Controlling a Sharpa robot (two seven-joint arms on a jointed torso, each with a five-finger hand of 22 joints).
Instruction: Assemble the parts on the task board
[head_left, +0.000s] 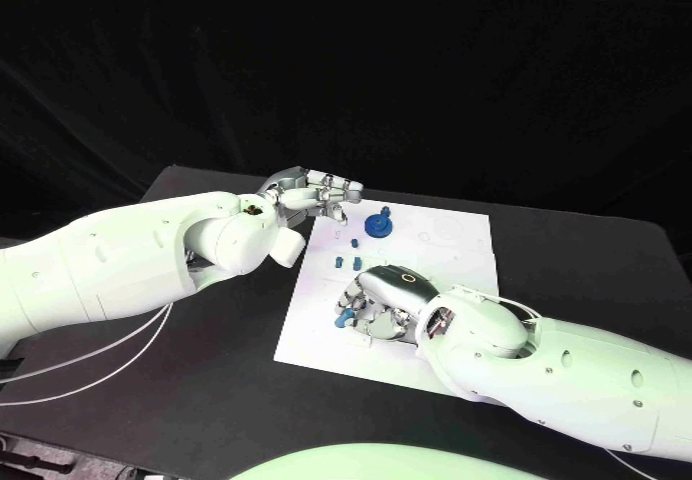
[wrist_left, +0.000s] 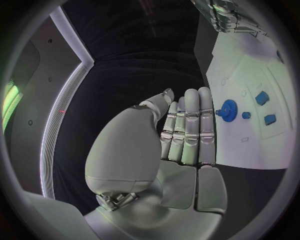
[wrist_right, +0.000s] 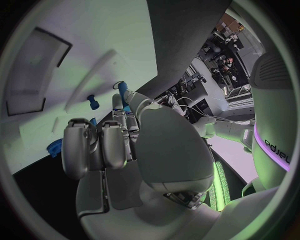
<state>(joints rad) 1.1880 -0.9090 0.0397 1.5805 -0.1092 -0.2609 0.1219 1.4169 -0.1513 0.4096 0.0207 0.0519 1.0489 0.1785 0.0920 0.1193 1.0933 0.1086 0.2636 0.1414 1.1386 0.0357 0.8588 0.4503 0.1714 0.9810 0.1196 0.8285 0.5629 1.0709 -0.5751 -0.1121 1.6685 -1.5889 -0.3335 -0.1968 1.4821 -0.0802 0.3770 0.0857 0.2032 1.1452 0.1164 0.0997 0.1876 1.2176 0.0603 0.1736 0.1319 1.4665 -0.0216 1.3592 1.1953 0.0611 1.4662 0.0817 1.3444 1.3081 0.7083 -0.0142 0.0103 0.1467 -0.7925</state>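
A black worktop (head_left: 173, 400) stands against a black backdrop (head_left: 433, 90) that fills the far side of the room, thin white cables (head_left: 87, 375) trail across the near left of the worktop, and a pale strip light (wrist_left: 65, 107) runs beside the dark backdrop.

— Where's the task board (head_left: 433, 250)?
— White, flat on the black counter (head_left: 577, 260).
— And the parts?
— A blue gear (head_left: 379, 225) near the far edge; small blue pegs (head_left: 343, 262) mid-board.
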